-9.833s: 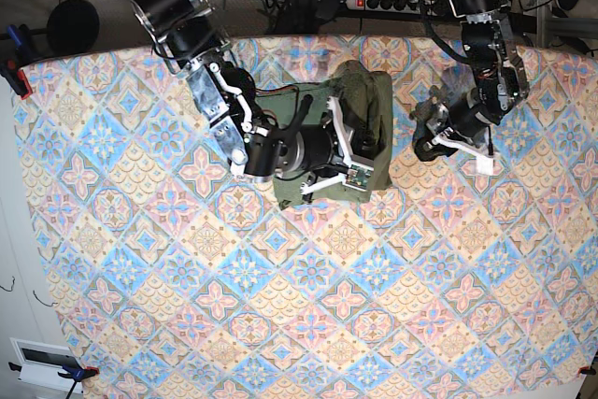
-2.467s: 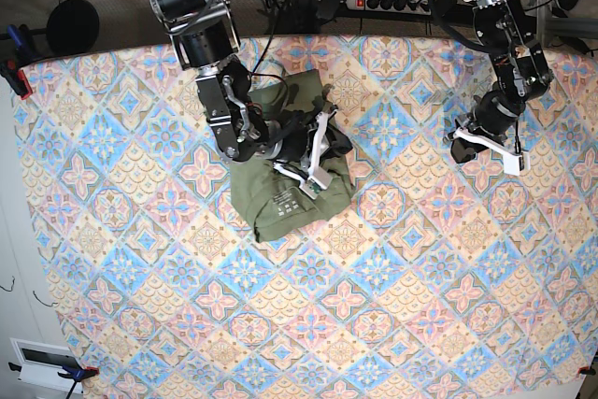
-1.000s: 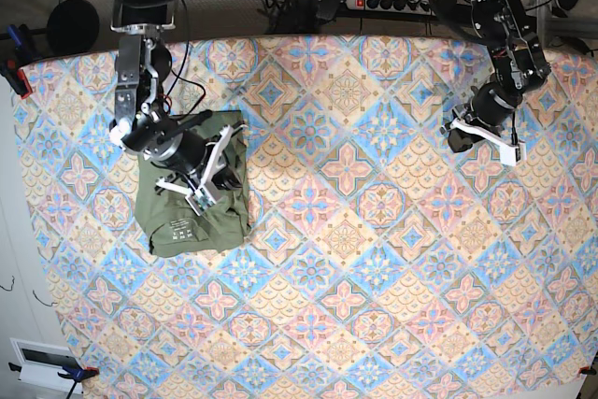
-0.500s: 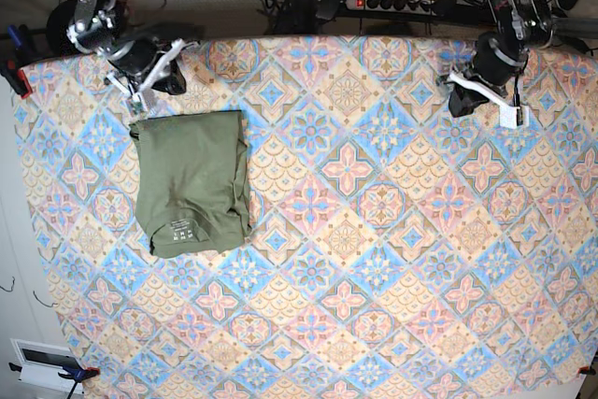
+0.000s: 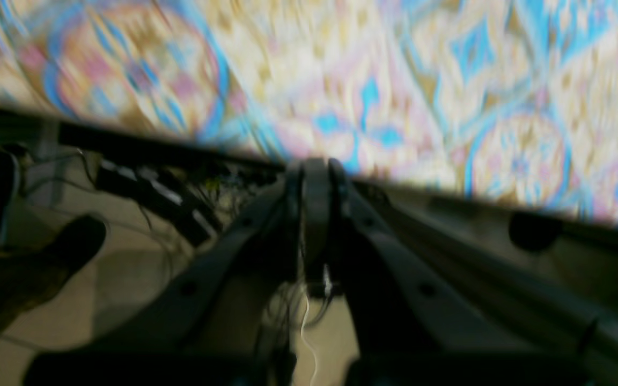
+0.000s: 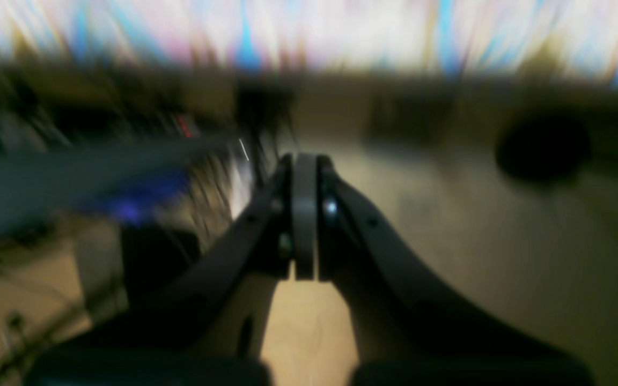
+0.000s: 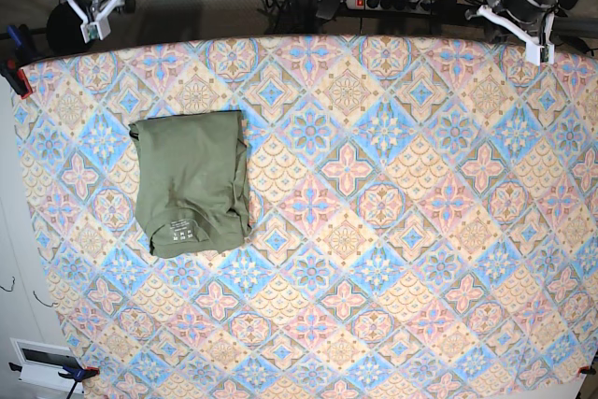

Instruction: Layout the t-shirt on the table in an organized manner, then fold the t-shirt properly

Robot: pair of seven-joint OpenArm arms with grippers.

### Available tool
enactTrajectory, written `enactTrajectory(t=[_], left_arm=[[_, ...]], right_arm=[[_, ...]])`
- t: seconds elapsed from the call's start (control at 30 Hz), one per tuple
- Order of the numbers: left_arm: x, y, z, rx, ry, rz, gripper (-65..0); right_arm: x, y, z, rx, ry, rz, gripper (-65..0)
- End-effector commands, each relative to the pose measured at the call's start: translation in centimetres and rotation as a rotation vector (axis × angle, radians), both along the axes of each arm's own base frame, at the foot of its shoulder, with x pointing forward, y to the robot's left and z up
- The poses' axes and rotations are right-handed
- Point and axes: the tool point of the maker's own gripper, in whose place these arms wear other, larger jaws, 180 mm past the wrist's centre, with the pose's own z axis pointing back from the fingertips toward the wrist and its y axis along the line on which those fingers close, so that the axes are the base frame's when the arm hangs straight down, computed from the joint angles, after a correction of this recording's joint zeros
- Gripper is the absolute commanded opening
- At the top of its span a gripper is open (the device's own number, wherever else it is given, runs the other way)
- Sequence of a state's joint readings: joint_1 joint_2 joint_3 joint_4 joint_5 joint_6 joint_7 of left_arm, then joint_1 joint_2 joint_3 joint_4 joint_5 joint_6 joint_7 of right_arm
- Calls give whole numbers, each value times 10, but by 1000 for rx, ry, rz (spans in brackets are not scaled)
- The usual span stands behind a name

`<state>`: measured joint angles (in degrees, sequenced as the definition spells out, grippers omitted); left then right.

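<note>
Folded t-shirt [image 7: 192, 181] flat on table [image 7: 392, 231], both pincers closed, empty

Both end effectors [image 5: 314, 171] [image 6: 303, 166] closed, seemingly raised

No text can be read in any view. A small white printed label [image 7: 181, 227] is seen on the folded t-shirt [image 7: 192, 180], at the left of the base view, near the shirt's lower edge, but its marks are too small to be read. Both wrist views are blurred, and no letters or numbers are shown there.
</note>
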<state>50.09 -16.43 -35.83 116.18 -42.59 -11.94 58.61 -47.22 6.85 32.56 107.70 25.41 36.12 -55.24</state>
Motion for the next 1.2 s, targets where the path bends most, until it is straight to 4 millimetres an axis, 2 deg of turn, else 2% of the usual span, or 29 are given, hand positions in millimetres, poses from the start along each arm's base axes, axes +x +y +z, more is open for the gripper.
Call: enactTrajectory(t=[0.0, 0.27, 0.37, 0.47, 0.57, 0.63, 0.77, 0.93, 1.07, 1.17], left_arm=[[-16, 6, -2, 9, 44, 3, -650], [-76, 31, -61, -29, 256, 141, -650], [-85, 30, -85, -5, 304, 126, -650], [-89, 20, -110, 24, 317, 69, -650], [-92, 6, -129, 30, 326, 17, -650], [-98, -6, -147, 21, 357, -20, -650], [-109, -26, -187, 10, 422, -84, -650], [-109, -47, -222, 13, 406, -155, -650], [-103, -67, -248, 5, 387, -221, -650], [-105, -89, -266, -12, 385, -248, -650]], right_arm=[[-13, -4, -4, -9, 39, 13, -650], [-89, 19, -61, 84, 304, 2, -650], [-110, 26, -74, 123, 371, -18, -650], [-97, 35, -90, 161, 369, -26, -650], [-104, 34, -105, 174, 415, -20, -650], [-97, 44, -119, 195, 394, -6, -650], [-107, 54, -148, 202, 420, 19, -650], [-116, 68, -180, 262, 450, -69, -650], [-107, 83, -200, 305, 411, -130, -650], [-100, 94, -207, 334, 376, -173, -650]])
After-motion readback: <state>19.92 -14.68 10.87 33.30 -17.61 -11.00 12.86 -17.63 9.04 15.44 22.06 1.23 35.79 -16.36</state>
